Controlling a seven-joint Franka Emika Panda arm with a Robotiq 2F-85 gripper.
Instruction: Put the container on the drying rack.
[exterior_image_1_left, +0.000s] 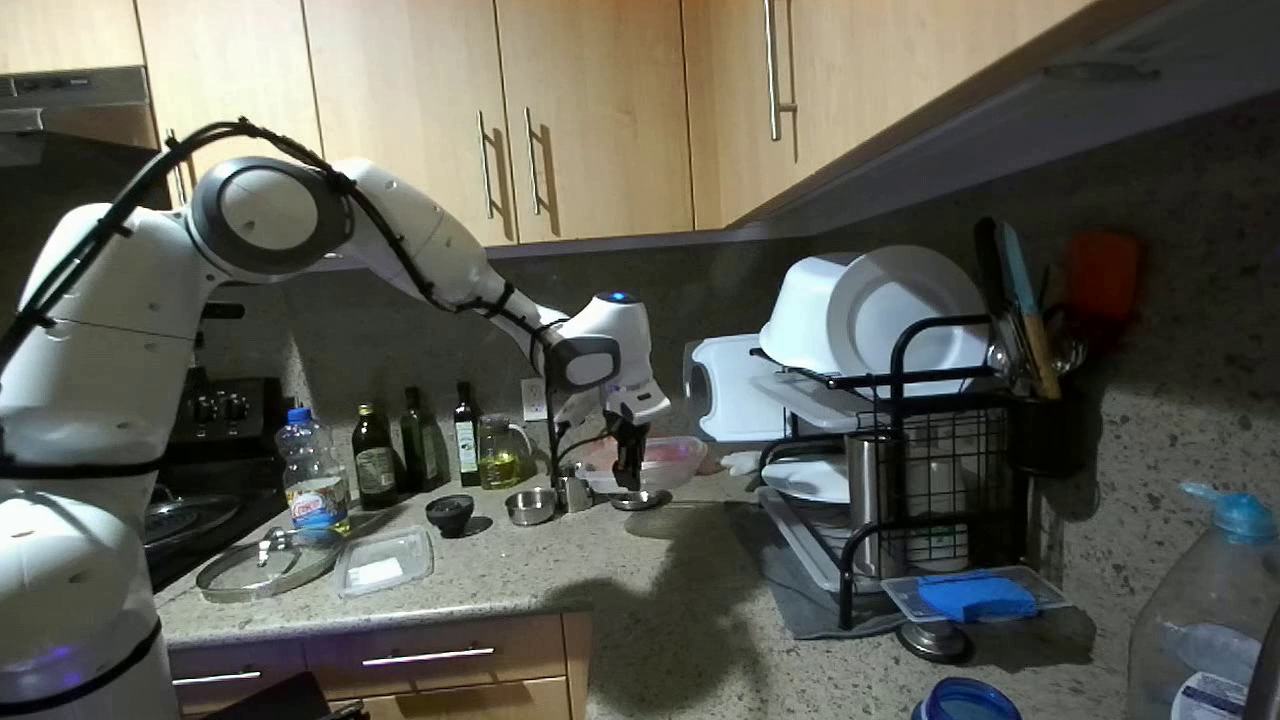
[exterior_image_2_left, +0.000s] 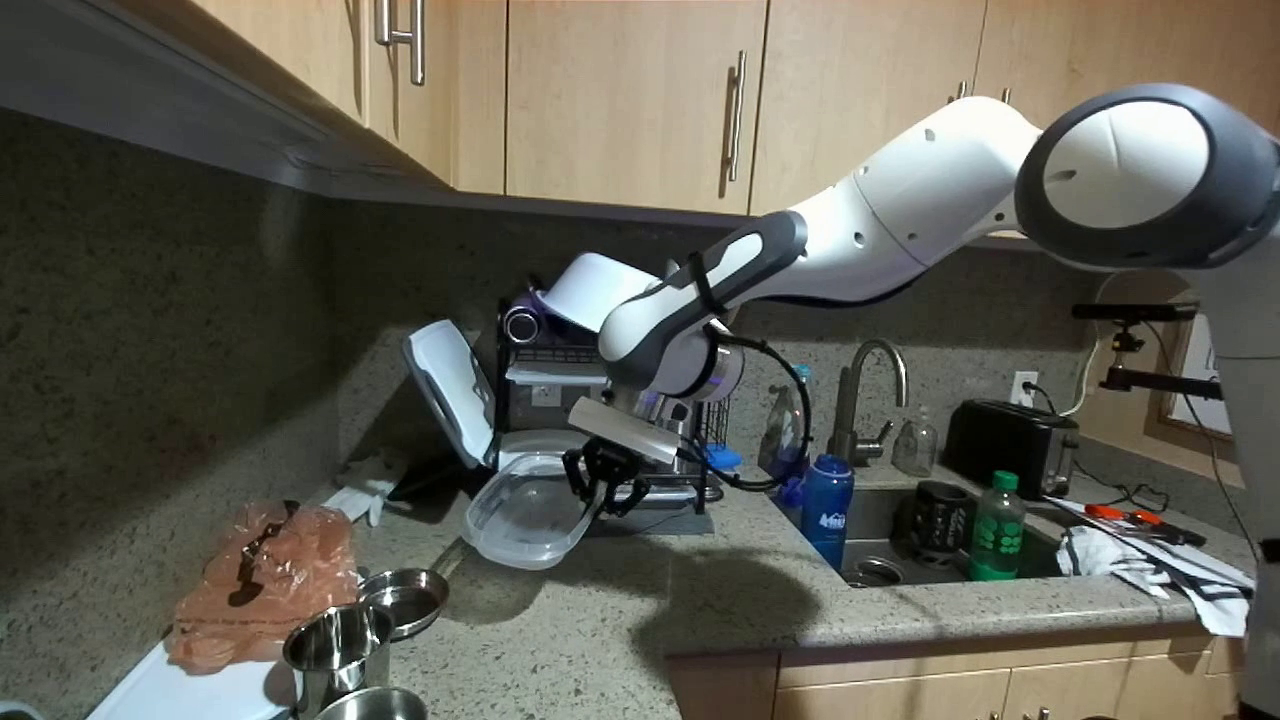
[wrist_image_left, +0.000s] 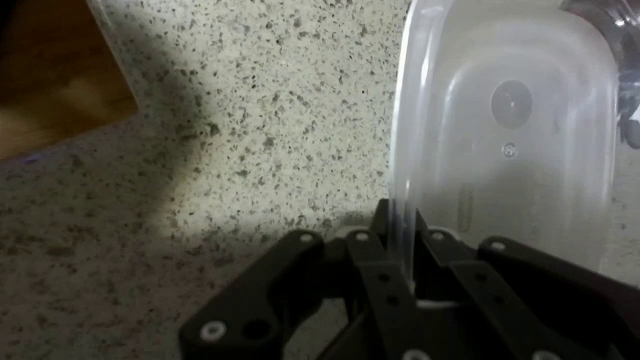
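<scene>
Your end effector (wrist_image_left: 401, 216), jaws nearly together, pinches one wall of the clear plastic container (wrist_image_left: 525, 140) above the surface (exterior_image_2_left: 600, 655), near but apart from the black wire dish rack (exterior_image_1_left: 897, 383), which carries a white plate (exterior_image_1_left: 912, 300) up top.

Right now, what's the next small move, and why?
I'd likely ease the clear plastic container toward the black wire dish rack: the fingers are shut on its side wall, it hangs above the counter, and isn't over the rack yet.
</scene>
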